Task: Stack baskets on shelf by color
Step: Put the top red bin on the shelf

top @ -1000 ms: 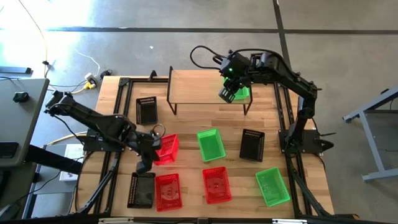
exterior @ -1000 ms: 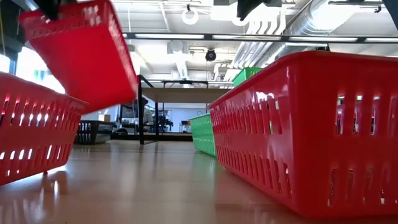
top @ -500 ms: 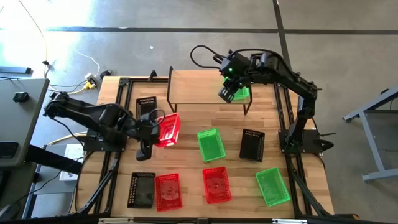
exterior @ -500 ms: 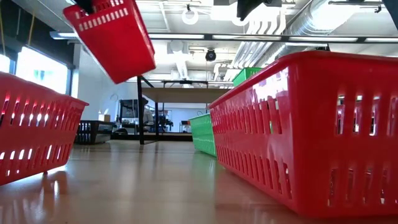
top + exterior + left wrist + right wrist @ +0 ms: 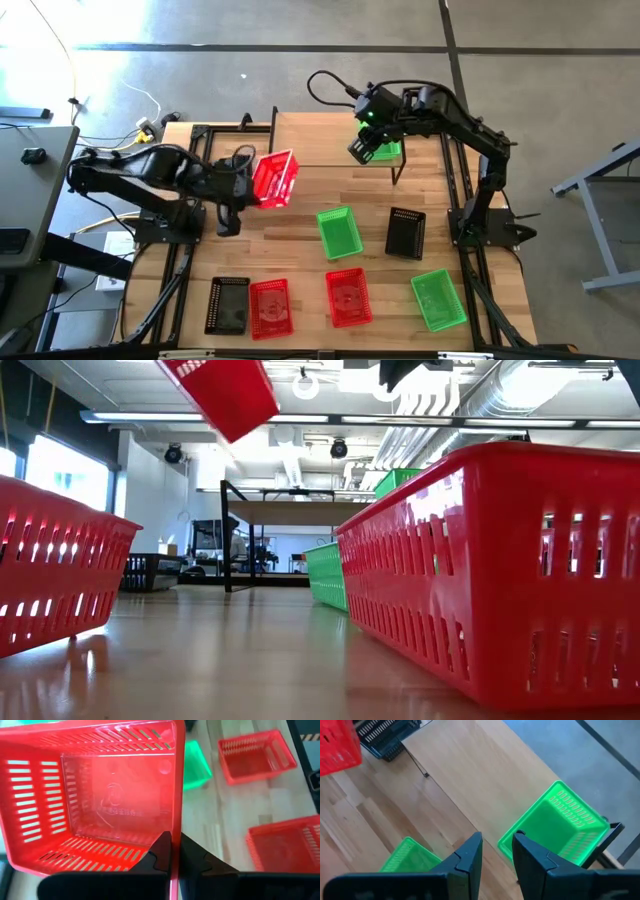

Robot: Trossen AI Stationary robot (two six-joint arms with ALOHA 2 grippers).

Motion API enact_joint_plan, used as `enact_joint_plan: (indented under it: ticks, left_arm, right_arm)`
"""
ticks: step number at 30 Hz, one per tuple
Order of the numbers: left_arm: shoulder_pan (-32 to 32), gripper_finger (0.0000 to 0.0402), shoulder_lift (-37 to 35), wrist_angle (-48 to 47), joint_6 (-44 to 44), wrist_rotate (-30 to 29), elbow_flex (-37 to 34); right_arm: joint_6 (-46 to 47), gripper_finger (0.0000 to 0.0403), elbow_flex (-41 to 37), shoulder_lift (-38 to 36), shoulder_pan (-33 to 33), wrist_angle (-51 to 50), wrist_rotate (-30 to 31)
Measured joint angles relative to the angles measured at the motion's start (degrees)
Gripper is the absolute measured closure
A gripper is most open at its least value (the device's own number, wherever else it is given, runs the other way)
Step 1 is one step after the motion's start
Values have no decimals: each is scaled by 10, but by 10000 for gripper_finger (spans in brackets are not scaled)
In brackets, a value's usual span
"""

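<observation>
My left gripper (image 5: 247, 186) is shut on a red basket (image 5: 273, 180), held high over the table's left half, near the shelf (image 5: 320, 140). In the low view this red basket (image 5: 222, 390) hangs at the top. The shelf's right end carries a green basket (image 5: 391, 150), resting on its base. My right gripper (image 5: 497, 851) hovers open above that green basket's (image 5: 555, 827) near corner, nothing between its fingers. Other baskets stand on the table on their bases: green (image 5: 338, 232), black (image 5: 405, 233), green (image 5: 438, 300), red (image 5: 348, 297), red (image 5: 270, 307), black (image 5: 228, 305). My left gripper pinches one side wall of the red basket at its rim (image 5: 174, 827), one finger (image 5: 159, 854) inside the basket and one (image 5: 194, 857) outside. The fingers come slanting down from the table's left. The basket is lifted clear and tipped, its opening turned toward the gripper.
Another black basket (image 5: 390, 735) stands on the table by the shelf's left legs. The shelf's plank (image 5: 485, 780) is bare left of the green basket. Black frame rails (image 5: 195, 150) run along the table's left and right sides. Two red baskets (image 5: 55, 560) (image 5: 500, 560) stand close to the low camera.
My left gripper has risen and gone toward the far edge and the shelf, rolling as it went. It stays shut on the red basket, which has gone from low over the table to well above it and has turned about with the gripper.
</observation>
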Motion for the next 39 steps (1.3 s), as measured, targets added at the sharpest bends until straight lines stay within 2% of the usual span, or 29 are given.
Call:
enact_joint_plan:
  ticks: [4,12,16,21,27,39]
  left_arm:
    - [21,400,0,1,56,-24,30]
    - [75,400,0,9,161,-115,48]
    - [110,401,5,39,217,-133,49]
    - [152,401,27,74,285,-133,49]
    - [189,401,66,62,331,-109,49]
    - [212,401,118,6,320,-54,49]
  right_arm:
    - [29,311,0,0,8,0,4]
    - [96,311,0,0,32,0,5]
    - [126,311,0,0,47,0,44]
    - [161,311,0,0,60,0,70]
    - [189,311,0,0,69,0,77]
    - [208,311,0,0,86,0,78]
